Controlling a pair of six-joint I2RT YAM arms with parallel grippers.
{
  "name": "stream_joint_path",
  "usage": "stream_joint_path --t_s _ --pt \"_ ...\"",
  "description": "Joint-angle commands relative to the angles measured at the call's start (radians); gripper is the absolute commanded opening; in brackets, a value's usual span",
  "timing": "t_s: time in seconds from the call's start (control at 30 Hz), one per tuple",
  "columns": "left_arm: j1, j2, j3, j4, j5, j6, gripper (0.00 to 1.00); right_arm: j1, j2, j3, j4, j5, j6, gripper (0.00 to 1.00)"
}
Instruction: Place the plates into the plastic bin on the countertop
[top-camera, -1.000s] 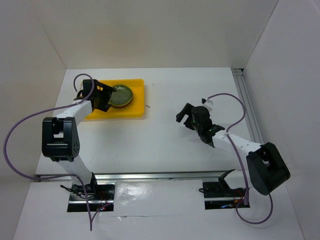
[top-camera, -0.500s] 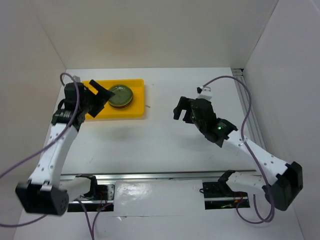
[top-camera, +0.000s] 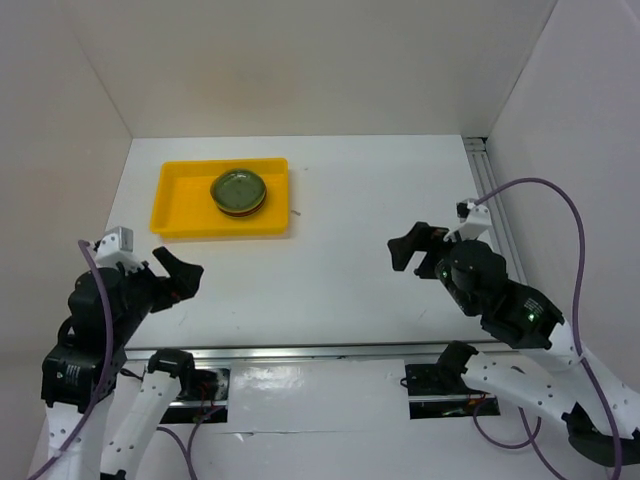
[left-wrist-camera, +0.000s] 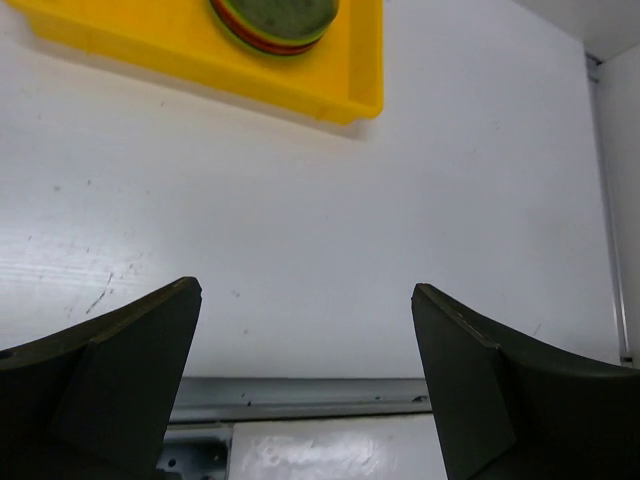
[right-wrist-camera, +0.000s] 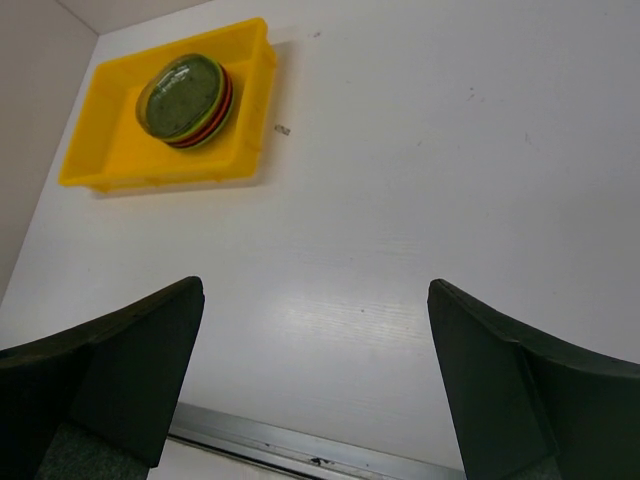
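Note:
The yellow plastic bin (top-camera: 180, 215) sits at the far left of the white countertop (top-camera: 340, 220). A stack of plates (top-camera: 239, 191), green on top with red and yellow rims under it, lies in the bin's right half. My left gripper (top-camera: 178, 280) is open and empty, held high near the front left, well back from the bin. My right gripper (top-camera: 415, 250) is open and empty, held high at the front right. The left wrist view shows the bin (left-wrist-camera: 300, 85) and plates (left-wrist-camera: 275, 20) far beyond the gripper (left-wrist-camera: 305, 290). The right wrist view shows the bin (right-wrist-camera: 150, 165), plates (right-wrist-camera: 185, 98) and gripper (right-wrist-camera: 315, 285).
A metal rail (top-camera: 300, 352) runs along the near edge and another rail (top-camera: 495, 210) along the right side. A tiny scrap (top-camera: 296, 211) lies just right of the bin. White walls close in the back, left and right.
The left gripper has pulled away from the bin toward the near left edge and risen. The right gripper has also drawn back toward the near edge and risen. The plates have stayed in the bin.

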Motion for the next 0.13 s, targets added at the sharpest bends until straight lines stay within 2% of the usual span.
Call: stream_joint_path --t_s 0.0,0.1 --pt "-0.003 -0.010 -0.010 -0.101 -0.024 0.033 1.00 0.001 -0.018 0.026 -0.087 0.023 0.017 1.00" --pt "-0.003 -0.030 -0.033 -0.101 0.003 0.024 1.00 -0.008 -0.018 0.026 -0.098 0.023 0.027 1.00"
